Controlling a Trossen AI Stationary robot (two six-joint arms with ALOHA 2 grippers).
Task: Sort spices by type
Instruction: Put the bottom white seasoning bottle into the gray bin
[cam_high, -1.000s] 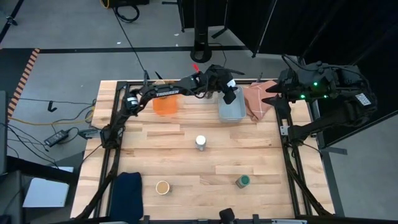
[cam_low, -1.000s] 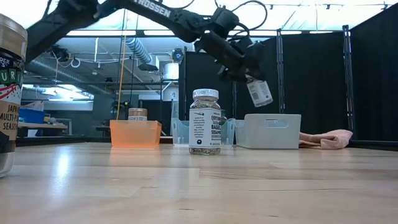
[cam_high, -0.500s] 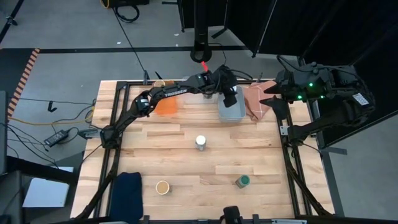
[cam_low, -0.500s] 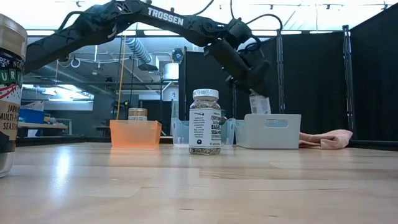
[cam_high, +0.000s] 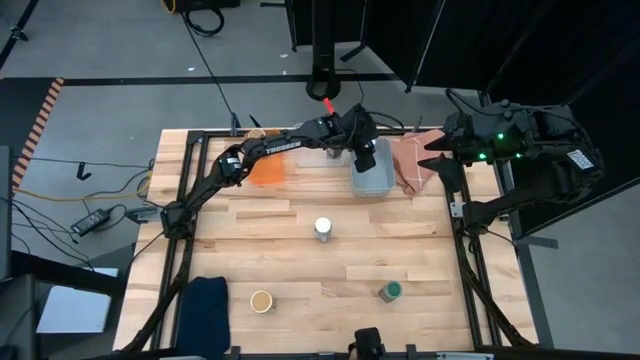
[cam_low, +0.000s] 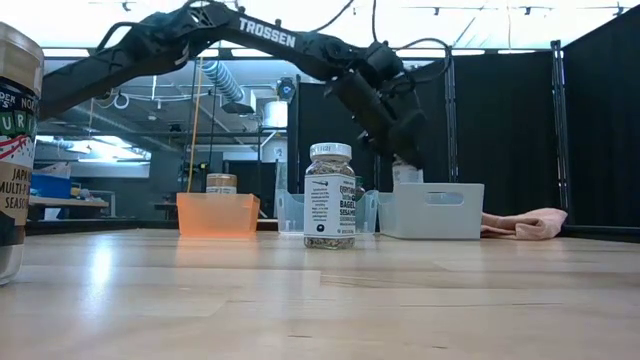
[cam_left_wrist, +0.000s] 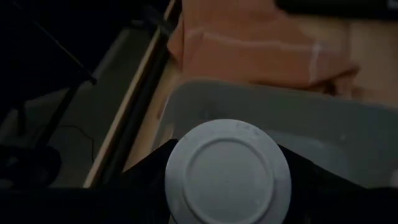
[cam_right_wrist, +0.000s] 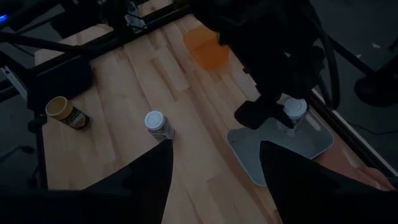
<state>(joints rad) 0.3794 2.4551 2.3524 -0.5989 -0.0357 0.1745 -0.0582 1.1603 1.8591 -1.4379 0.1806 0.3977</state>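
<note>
Pale butcher-block planks make up the table (cam_high: 300, 215), ringed by a dark metal frame, and we see grey concrete floor around it. Our left gripper (cam_high: 367, 158) reaches to the far edge, its dark fingers pinching a white-lidded jar (cam_left_wrist: 227, 172) by its sides and lowering it over the pale-blue bin (cam_high: 372, 179), a rounded rectangular tub of matte plastic; the jar's flat round lid fills the left wrist view. A crumpled pinkish cloth (cam_high: 412, 160) lies just beside that bin, and a translucent orange bin (cam_low: 217, 213) stands further along the same edge. Mid-table, a second white-lidded jar (cam_low: 329, 196) stands upright, clear-walled with speckled seasoning. Nearer the front stand a tan-lidded jar (cam_high: 262, 300) and a green-lidded jar (cam_high: 390, 291), well apart. Our right gripper (cam_high: 437, 157) waits high over the table's right side, fingers parted, holding nothing.
</note>
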